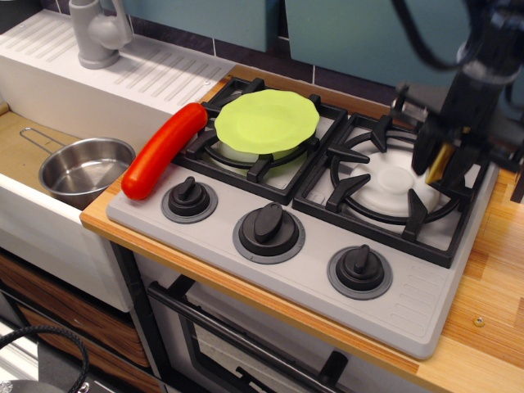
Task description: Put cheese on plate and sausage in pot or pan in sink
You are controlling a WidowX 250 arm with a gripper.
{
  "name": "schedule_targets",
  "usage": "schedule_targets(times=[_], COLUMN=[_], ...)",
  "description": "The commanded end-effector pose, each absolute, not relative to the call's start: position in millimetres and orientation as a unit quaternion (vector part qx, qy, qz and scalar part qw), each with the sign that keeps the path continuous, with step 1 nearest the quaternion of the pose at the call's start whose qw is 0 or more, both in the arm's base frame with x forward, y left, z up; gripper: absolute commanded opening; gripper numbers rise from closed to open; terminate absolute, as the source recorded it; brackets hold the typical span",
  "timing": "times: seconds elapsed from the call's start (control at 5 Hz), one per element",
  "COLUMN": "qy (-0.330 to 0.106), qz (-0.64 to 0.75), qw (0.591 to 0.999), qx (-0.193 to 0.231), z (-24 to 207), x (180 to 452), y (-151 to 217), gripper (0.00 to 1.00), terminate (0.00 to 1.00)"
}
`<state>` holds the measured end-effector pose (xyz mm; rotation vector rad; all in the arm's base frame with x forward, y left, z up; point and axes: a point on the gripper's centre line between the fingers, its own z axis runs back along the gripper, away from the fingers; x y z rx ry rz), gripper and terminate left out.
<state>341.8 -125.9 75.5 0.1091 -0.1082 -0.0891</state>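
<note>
My gripper (442, 164) hangs over the right burner, its black fingers (426, 155) closed on the cheese (440, 163), of which only a thin yellow sliver shows between them. The lime-green plate (267, 120) rests on the left burner, well to the left of the gripper. The red sausage (164, 150) lies slanted on the stove's left edge. The steel pot (85, 170) stands in the sink (24, 147), left of the sausage.
The grey stove (311, 262) has three black knobs along its front. The black grate (385, 196) of the right burner lies below the gripper. A grey tap (97, 33) stands on the ribbed drainboard (155, 74). Wooden counter (499, 278) runs on the right.
</note>
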Motion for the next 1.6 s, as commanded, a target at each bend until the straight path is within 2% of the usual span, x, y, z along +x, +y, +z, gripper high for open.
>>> schedule_targets(times=[0.0,0.8,1.2,1.4], qy=[-0.083,-0.094,-0.099,-0.097], qz=[-0.05,-0.108,-0.118,-0.119], qw=[0.994,0.989,0.987,0.987], qx=[0.053,0.046,0.048,0.048], z=[139.5,129.6,119.9,116.1], x=[349.2,375.7,371.0,360.1], y=[-118.9,-27.4,13.4,29.9], gripper=[0.0,0.0,0.0,0.0], terminate=[0.0,0.0,0.0,0.0])
